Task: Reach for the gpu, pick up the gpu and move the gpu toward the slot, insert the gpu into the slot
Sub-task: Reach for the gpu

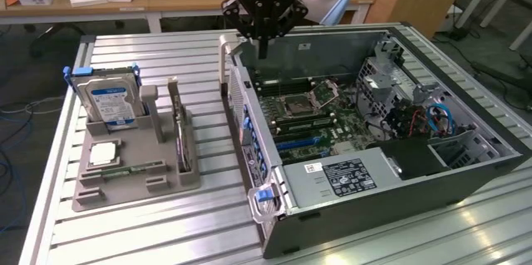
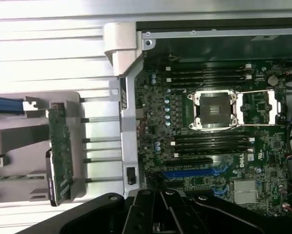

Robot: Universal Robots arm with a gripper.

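Observation:
The gpu, a thin dark card, stands on edge in a grey holder on the slatted table, at the exterior view's left of the open computer case. In the wrist view the gpu shows as a green board beside the case wall. The slot is a long blue connector on the green motherboard inside the case, and the wrist view shows the slot too. My gripper hangs above the case's rear corner, well apart from the gpu. Its fingers are together and hold nothing.
A hard drive with a blue label, a CPU chip and a memory stick share the holder. The case's tall side wall stands between holder and motherboard. Inside are the CPU socket, a power supply and blue cables.

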